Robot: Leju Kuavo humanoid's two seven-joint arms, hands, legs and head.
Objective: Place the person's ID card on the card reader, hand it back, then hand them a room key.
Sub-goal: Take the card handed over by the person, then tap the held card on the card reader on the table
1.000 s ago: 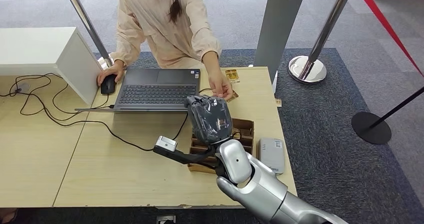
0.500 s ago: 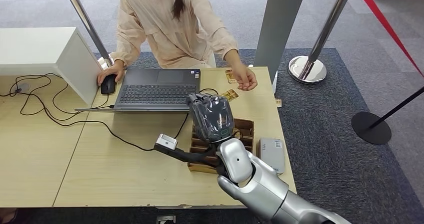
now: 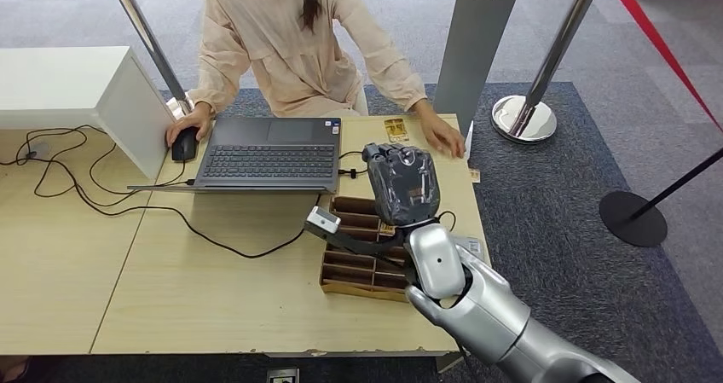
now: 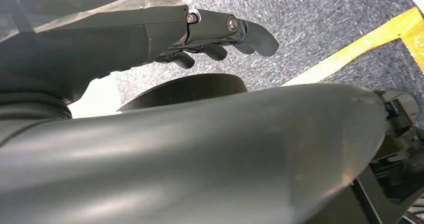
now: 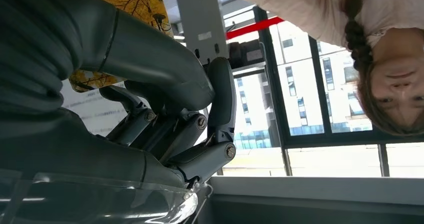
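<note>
Care matters most here: my right hand [image 3: 401, 184] hangs over the surface [image 3: 213, 289], above the far end of the brown compartment tray [image 3: 354, 268], and I judge the step in hand is carrying the person's ID card to the card reader. A small yellowish card [image 3: 396, 130] lies on the surface just beside the person's hand [image 3: 445, 136], beyond my fingers. To do this well I should move slowly toward the reader, keep my fingers closed on the card, and come down flat so the thin card can be laid on it. In the right wrist view my fingers [image 5: 220, 109] are curled in, with a card with a yellow tree picture between them. My left hand [image 4: 220, 34] hangs by the floor, fingers loosely bent, holding nothing.
</note>
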